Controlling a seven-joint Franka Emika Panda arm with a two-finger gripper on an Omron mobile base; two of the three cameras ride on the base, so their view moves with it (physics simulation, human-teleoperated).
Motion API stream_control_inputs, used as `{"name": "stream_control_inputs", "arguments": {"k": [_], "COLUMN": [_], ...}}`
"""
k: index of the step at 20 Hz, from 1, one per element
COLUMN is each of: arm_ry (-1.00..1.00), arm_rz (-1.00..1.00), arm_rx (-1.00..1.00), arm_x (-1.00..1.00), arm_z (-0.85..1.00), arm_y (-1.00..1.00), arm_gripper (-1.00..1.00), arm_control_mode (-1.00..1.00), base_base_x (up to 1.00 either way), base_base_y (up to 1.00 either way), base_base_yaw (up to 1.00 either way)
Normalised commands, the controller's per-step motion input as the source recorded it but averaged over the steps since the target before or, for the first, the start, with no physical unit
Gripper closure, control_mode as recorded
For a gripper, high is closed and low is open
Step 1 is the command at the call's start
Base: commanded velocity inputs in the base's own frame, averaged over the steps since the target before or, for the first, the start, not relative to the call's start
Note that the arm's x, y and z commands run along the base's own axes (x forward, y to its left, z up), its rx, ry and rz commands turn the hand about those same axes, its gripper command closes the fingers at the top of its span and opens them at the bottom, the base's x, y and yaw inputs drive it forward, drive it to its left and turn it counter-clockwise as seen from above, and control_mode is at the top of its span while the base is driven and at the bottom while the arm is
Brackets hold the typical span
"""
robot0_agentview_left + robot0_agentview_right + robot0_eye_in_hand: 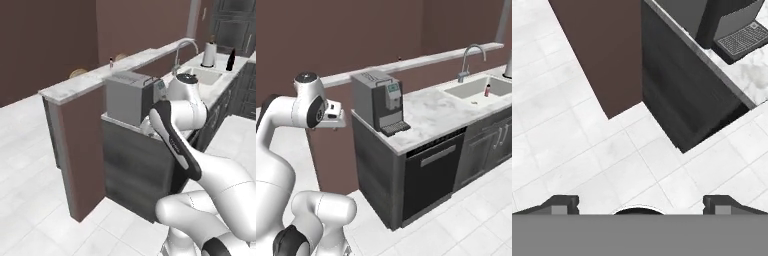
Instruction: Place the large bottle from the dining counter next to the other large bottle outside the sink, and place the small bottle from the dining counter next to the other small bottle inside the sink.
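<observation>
On the dining counter (95, 80), in the left base view, the small bottle (111, 62) stands as a tiny pinkish cylinder with a dark cap, too small to show any band. Two round stool tops peek over the slab's far edge. A grey coffee machine (125, 97) sits on the nearer worktop, partly covered by the white arm (177, 130). Farther right lies the sink (205, 76) with its curved tap (182, 50), a white paper-towel roll (209, 54) and the other large bottle (230, 60), near-black with a slim neck, standing on the worktop just outside the basin. The gripper itself is hidden behind the arm's own links.

From the right base view, the dining counter (421, 62) runs as a pale strip along the brown wall; a dark speck on it near the middle is too small to identify. The coffee machine (378, 102) stands at the worktop's left end. Inside the sink (471, 90) a small red bottle (487, 90) stands upright near the right side. The arm (308, 107) bends at the left, its hand pointing down and in sight.

Looking down through the hand view, the gripper (640, 205) shows its two dark fingertips (559, 204) spread wide apart with nothing between them, above white floor tiles (587, 150). The brown wall panel (607, 55), the dark cabinet (687, 95) and the coffee machine's drip tray (742, 40) appear along the top.
</observation>
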Motion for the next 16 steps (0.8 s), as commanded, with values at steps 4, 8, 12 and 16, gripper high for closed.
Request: {"name": "stream_control_inputs", "arguments": {"k": [4, 8, 12, 16], "arm_ry": [0.0, 0.0, 0.0, 0.0], "arm_rz": [0.0, 0.0, 0.0, 0.0], "arm_rx": [0.0, 0.0, 0.0, 0.0], "arm_x": [0.0, 0.0, 0.0, 0.0], "arm_z": [0.0, 0.0, 0.0, 0.0], "arm_y": [0.0, 0.0, 0.0, 0.0], "arm_gripper": [-1.0, -1.0, -1.0, -1.0], "arm_control_mode": [1.0, 1.0, 1.0, 1.0], "base_base_x": [0.26, 0.12, 0.0, -0.1], "base_base_y": [1.0, 1.0, 1.0, 1.0], "base_base_yaw": [-0.5, -0.54, -0.49, -0.4]}}
